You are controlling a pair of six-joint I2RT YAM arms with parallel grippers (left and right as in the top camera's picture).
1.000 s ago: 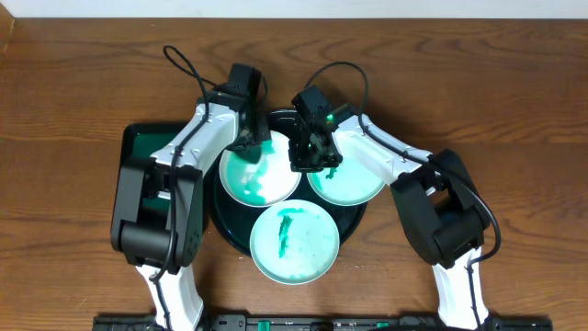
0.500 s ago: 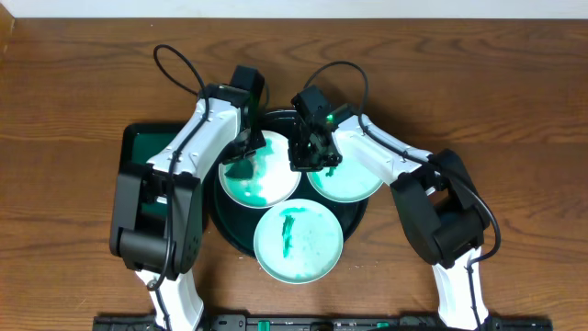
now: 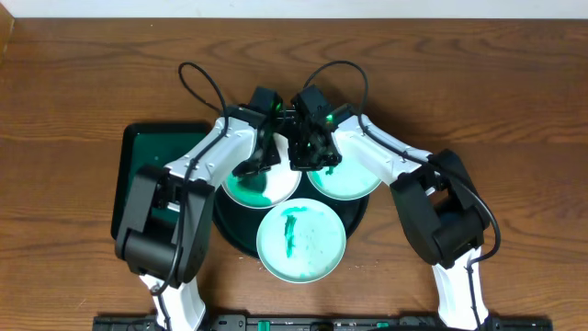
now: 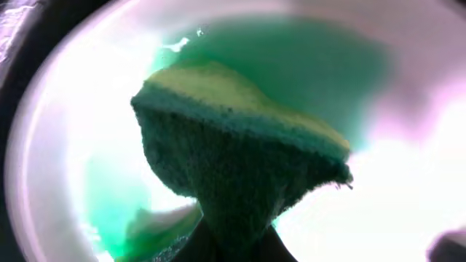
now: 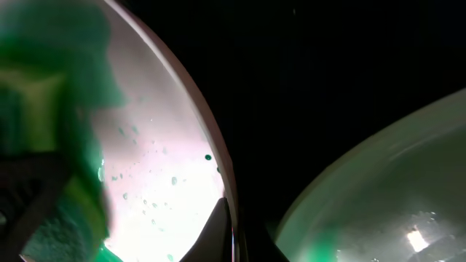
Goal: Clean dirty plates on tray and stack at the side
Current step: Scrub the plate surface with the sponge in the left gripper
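Note:
The black tray (image 3: 231,228) holds three plates. The white plate (image 3: 277,189) at the back left carries a wide green smear. My left gripper (image 3: 251,169) is shut on a yellow-and-green sponge (image 4: 240,145) and presses it on this plate (image 4: 408,189). My right gripper (image 3: 308,164) is shut on the same plate's right rim (image 5: 160,167), one finger inside and one outside (image 5: 231,234). A mint plate (image 3: 354,184) lies at the back right and also shows in the right wrist view (image 5: 393,196). A mint plate (image 3: 301,241) with a green streak lies in front.
A dark green rectangular tray (image 3: 138,165) lies to the left of the black tray, partly under my left arm. Brown wooden table (image 3: 514,110) lies on all sides. Both arms crowd the back half of the black tray (image 5: 306,87).
My left gripper has swept the sponge toward the front of the white plate. The right gripper has stayed on the rim.

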